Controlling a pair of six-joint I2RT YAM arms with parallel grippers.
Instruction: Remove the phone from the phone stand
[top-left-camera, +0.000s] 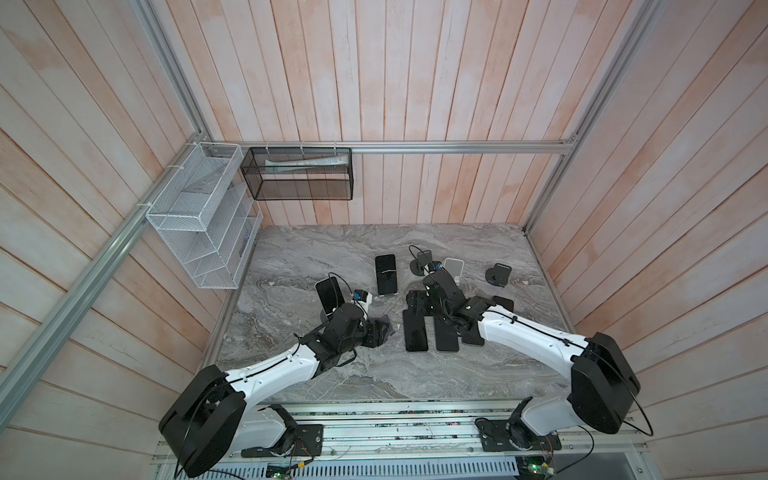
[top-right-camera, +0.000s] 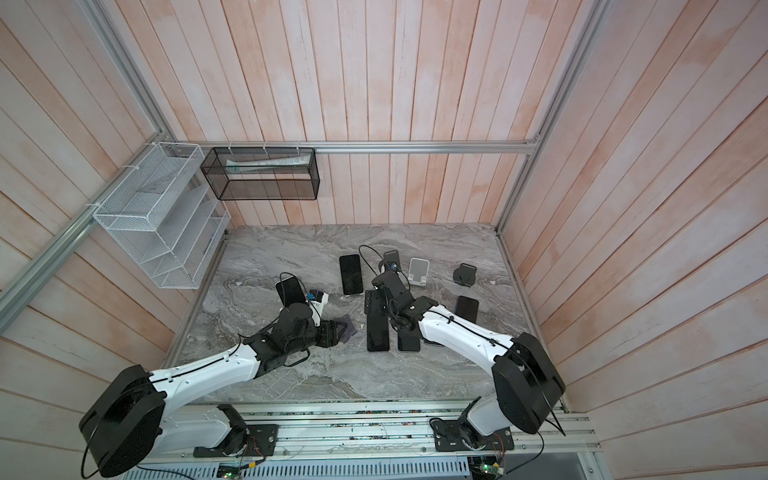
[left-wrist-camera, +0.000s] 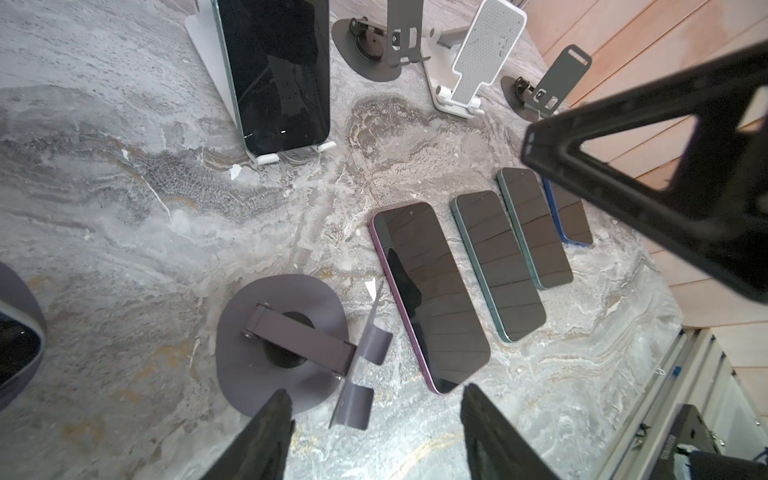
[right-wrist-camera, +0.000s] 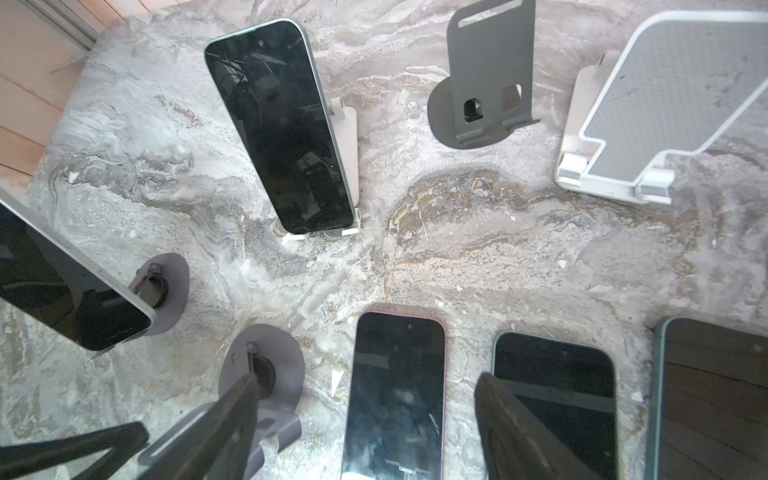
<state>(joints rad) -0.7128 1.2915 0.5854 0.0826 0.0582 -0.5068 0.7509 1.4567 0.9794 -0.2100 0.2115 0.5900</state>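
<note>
Nearest, a metal rail (top-left-camera: 415, 432) is carrying the bases of both arms. Beyond it the grey marbled table (top-left-camera: 374, 384) is stretching back to the walls.

The left claw (left-wrist-camera: 374, 390) is hanging over the table's left half with its fingers spread apart, gripping nothing. An empty purple-grey stand (left-wrist-camera: 245, 332) is sitting just beside its tips. The right claw (right-wrist-camera: 368, 378) is hovering with its fingers parted too, holding nothing, above a pink-edged phone (right-wrist-camera: 395, 386) that is lying flat. That phone is lying at one end of a row of flat phones (left-wrist-camera: 498, 266), four side by side with their screens up.

Farther back, the middle phone (top-left-camera: 385, 274) is leaning on a white stand (right-wrist-camera: 348, 141), its bottom edge sitting in the stand's two hooks. The left-hand phone (top-left-camera: 328, 293) is leaning on a dark stand (right-wrist-camera: 166, 286) close beside the left arm's wrist.

Behind these, a grey stand (right-wrist-camera: 490, 70), a pale stand (right-wrist-camera: 665, 104) and a black stand (top-left-camera: 498, 274) are standing empty.

Pinkish-white plank walls (top-left-camera: 415, 83) are closing in the table on three sides, framed by an aluminium bar (top-left-camera: 457, 146). A white wire basket (top-left-camera: 191, 208) is hanging on the left wall. A black mesh basket (top-left-camera: 299, 191) is hanging from the bar at the back.
</note>
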